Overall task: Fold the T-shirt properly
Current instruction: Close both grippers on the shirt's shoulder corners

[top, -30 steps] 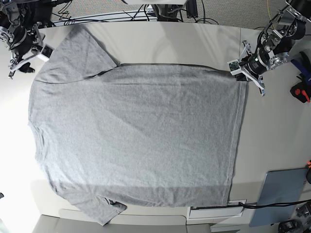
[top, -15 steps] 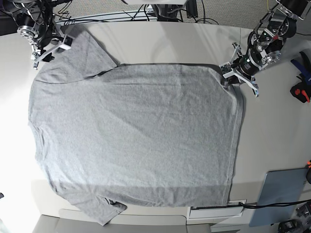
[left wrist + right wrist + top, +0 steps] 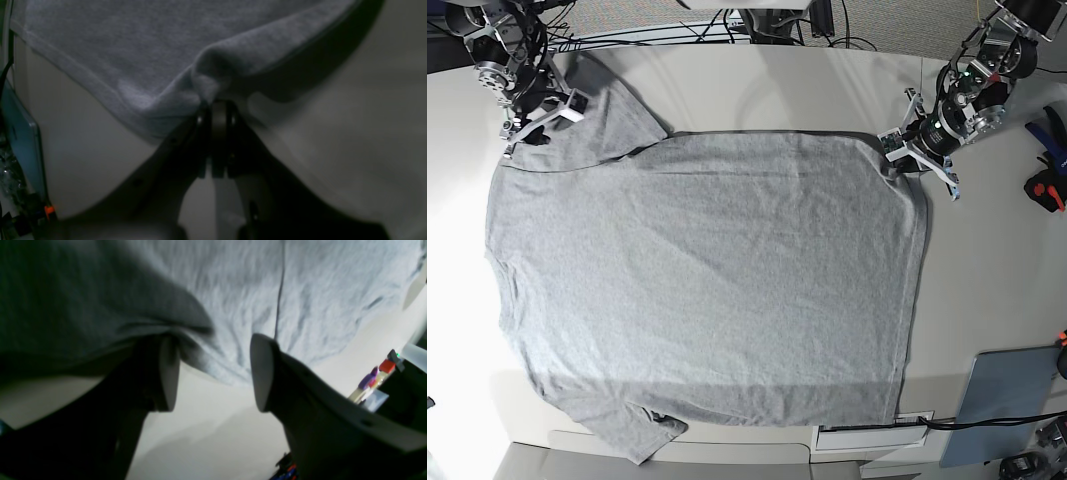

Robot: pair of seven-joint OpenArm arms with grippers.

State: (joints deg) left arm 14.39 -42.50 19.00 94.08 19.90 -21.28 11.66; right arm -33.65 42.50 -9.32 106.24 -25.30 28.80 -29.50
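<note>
Pale table (image 3: 777,80) surface. Blue-grey flat panel (image 3: 1007,405) at near right corner, also at left edge of left wrist view (image 3: 18,140). Red-and-black tool (image 3: 1047,190) at right edge. Black cables (image 3: 677,25) along far edge

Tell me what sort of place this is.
Most likely a robotics lab bench, not a home: two robot arms work the T-shirt on a plain pale table, cables trail along the far edge, and hand tools lie at the side.
</note>
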